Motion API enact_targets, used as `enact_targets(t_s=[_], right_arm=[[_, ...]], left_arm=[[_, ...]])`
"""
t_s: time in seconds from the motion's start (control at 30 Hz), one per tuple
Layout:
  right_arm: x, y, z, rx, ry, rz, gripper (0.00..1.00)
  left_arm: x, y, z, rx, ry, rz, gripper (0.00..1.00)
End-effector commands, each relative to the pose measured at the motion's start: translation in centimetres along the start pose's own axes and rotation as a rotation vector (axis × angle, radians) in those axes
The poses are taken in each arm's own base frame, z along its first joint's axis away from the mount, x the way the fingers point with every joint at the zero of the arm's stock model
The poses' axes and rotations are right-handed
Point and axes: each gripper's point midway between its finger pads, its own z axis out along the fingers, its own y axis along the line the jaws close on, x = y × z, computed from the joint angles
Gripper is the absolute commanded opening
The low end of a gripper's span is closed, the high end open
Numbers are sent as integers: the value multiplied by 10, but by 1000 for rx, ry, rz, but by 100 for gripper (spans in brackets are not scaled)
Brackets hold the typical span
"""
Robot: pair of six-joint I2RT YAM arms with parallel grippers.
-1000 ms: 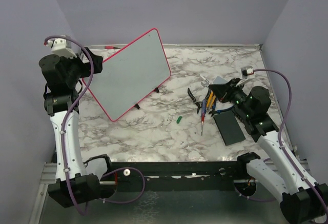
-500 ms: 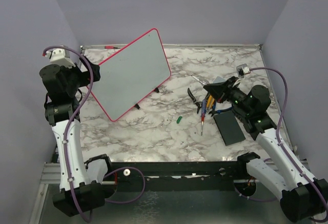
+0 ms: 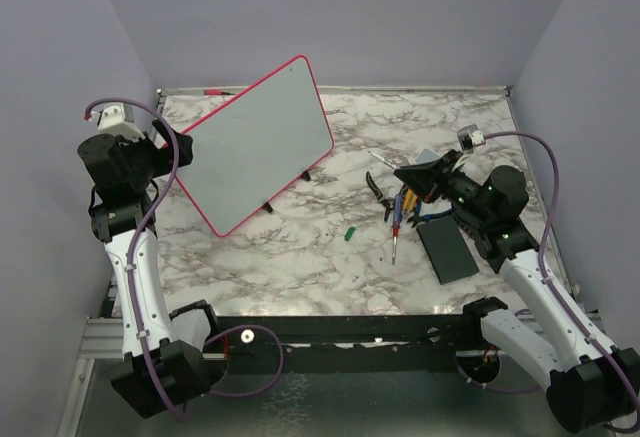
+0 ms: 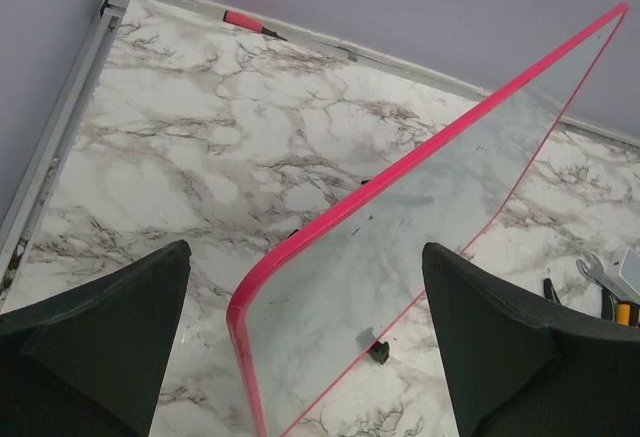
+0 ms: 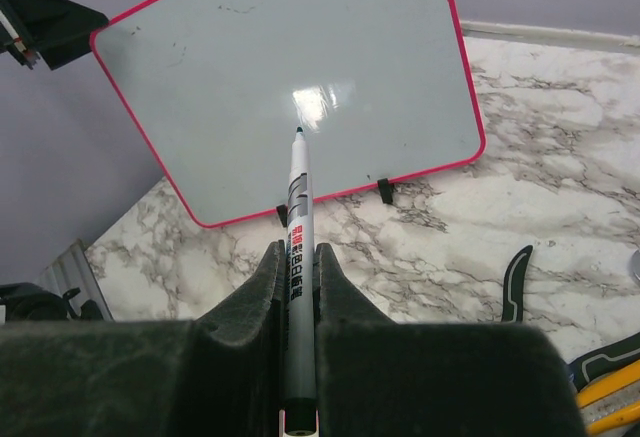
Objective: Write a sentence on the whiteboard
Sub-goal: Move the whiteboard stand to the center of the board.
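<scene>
The whiteboard [image 3: 258, 145] stands tilted on small black feet at the back left of the marble table, its face blank. My left gripper [image 3: 176, 147] is at the board's left corner, and in the left wrist view its open gripper [image 4: 305, 357] straddles the whiteboard's [image 4: 400, 257] red rim without touching it. My right gripper [image 3: 404, 173] hovers right of the board, shut on a silver marker [image 3: 383, 161]. In the right wrist view the marker [image 5: 297, 227] sits clamped in the right gripper [image 5: 297, 257], its uncapped tip aimed at the whiteboard [image 5: 250, 67], still apart from it.
A heap of pliers and screwdrivers [image 3: 400, 207] lies under my right gripper, with a black pad [image 3: 447, 250] beside it. A small green cap [image 3: 350, 234] lies mid-table. A red-handled screwdriver [image 4: 245, 22] rests along the back edge. Grey walls close in on three sides.
My left arm has dropped slightly, its open gripper staying at the board's left corner. My right gripper has moved left toward the board with the marker.
</scene>
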Motion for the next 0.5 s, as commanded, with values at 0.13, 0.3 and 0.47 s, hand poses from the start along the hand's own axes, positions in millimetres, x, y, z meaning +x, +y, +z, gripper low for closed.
enact_targets(t_s=[0.13, 0.3, 0.47], right_arm=[[-11, 10, 4, -61, -13, -18, 1], [-10, 12, 5, -73, -6, -14, 1], [-10, 12, 5, -71, -2, -15, 1]], left_arm=[[4, -10, 4, 98, -25, 26, 94], [8, -10, 5, 103, -24, 33, 84], [13, -8, 5, 97, -17, 28, 77]])
